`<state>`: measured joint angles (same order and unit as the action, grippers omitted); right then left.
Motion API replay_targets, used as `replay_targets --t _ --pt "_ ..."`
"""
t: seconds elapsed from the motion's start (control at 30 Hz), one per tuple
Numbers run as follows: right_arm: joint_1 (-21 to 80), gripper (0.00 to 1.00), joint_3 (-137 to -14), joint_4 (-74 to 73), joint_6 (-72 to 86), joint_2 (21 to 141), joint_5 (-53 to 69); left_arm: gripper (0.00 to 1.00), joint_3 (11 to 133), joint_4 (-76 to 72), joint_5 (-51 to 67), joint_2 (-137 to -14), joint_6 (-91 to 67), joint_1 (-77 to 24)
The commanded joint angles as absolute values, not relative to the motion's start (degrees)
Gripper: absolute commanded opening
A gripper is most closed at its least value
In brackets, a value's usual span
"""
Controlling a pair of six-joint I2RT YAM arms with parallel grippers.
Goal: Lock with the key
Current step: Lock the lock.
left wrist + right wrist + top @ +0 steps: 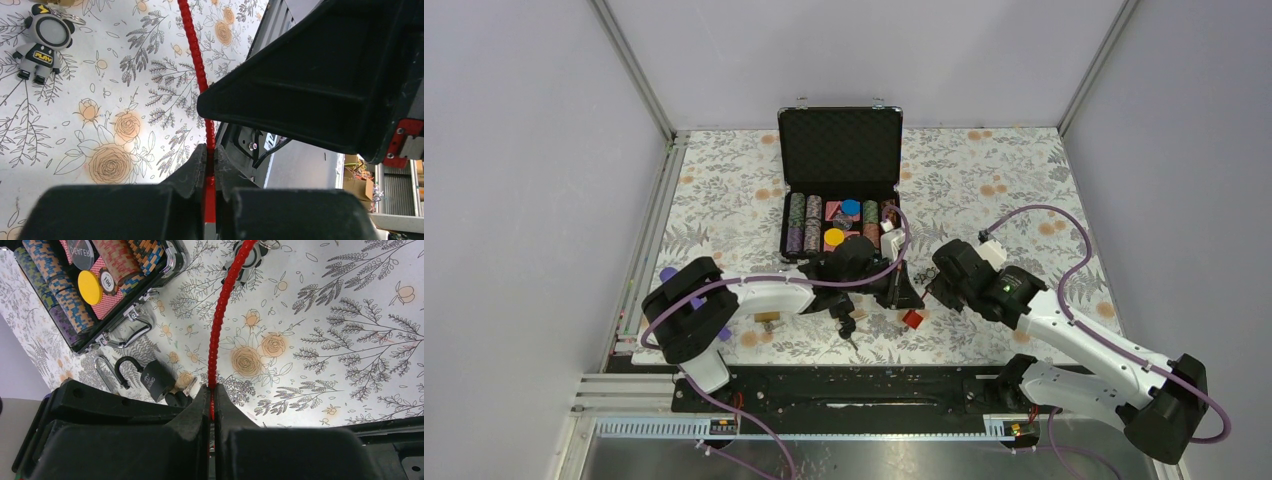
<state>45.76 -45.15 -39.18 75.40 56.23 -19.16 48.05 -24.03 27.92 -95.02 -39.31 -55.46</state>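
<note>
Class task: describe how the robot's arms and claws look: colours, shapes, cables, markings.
The left arm and right arm have white links between bulky black joint housings, a purple cable looping along each. A small green light glows on the right arm. The left claw and right claw are matte black, with angular fingers tapering to wedge tips.

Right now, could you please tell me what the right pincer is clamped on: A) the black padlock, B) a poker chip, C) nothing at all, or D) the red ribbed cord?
D: in the right wrist view the right pincer is shut with the red ribbed cord running out from between its fingers, while the black padlock lies apart from it.
</note>
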Motion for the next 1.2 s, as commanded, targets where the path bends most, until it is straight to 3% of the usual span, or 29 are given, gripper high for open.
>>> replay_targets --t 0.0,0.07,0.1,0.2,0.27,0.3,0.57,0.7,0.9,1.03,1.17 --pt "46.2 0.00 -46.8 -37.7 76.9 54.8 -18.8 0.00 50.4 -27.8 27.1 -95.6 -38.7 -55.7" --pt "46.2 0.01 -46.8 -37.6 76.6 54.7 -19.0 0.00 50.3 -27.7 27.2 -95.0 -38.1 -55.8" --pt "46.2 0.10 -46.8 -37.6 76.2 54.6 -19.1 0.00 50.3 -26.7 26.4 -94.2 -37.4 -55.7" --pt "46.2 0.61 -46.4 -37.1 73.1 53.8 -20.2 0.00 51.0 -20.4 23.0 -90.9 -33.0 -55.2" --pt "46.2 0.82 -46.5 -36.8 67.6 52.6 -21.5 0.00 52.0 -14.8 21.5 -88.2 -29.4 -54.4" --pt "46.0 0.86 -46.5 -36.2 64.1 51.9 -22.1 0.00 52.6 -11.7 20.8 -86.8 -27.7 -53.8" --pt "42.1 0.93 -48.0 -24.2 24.5 43.3 -16.0 0.00 56.4 13.3 22.4 -72.4 -12.6 -46.8" --pt "40.5 0.95 -51.4 -17.2 9.8 44.2 -1.2 0.00 65.4 25.7 27.2 -68.2 -2.5 -41.7" --pt "40.5 0.94 -61.5 -17.3 -1.2 50.1 4.5 0.00 75.4 41.0 29.0 -68.2 8.5 -38.8" --pt "40.5 0.97 -66.1 -20.7 -4.9 53.6 -3.0 0.00 77.6 44.7 31.8 -66.6 11.6 -37.2" --pt "40.4 1.00 -66.1 -21.2 -10.6 53.4 -0.8 0.00 80.3 48.4 31.7 -66.2 14.1 -36.3"
